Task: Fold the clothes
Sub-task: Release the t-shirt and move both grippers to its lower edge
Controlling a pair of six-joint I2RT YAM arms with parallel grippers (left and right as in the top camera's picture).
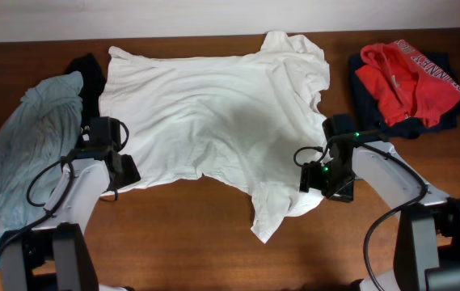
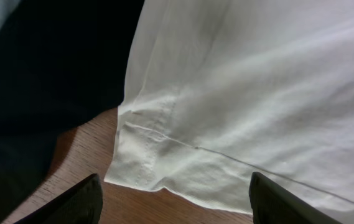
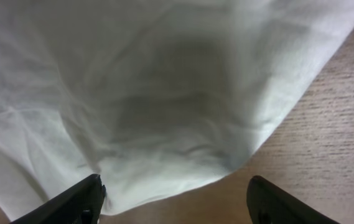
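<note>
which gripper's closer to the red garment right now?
Right. The right gripper is at the white T-shirt's right edge, diagonally below the red garment; the left gripper is at the shirt's far lower corner.

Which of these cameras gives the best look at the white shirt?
The overhead view: it shows the whole white shirt spread on the table, both sleeves included. The left wrist view shows only a hemmed corner of it; the right wrist view shows only a rumpled edge.
</note>
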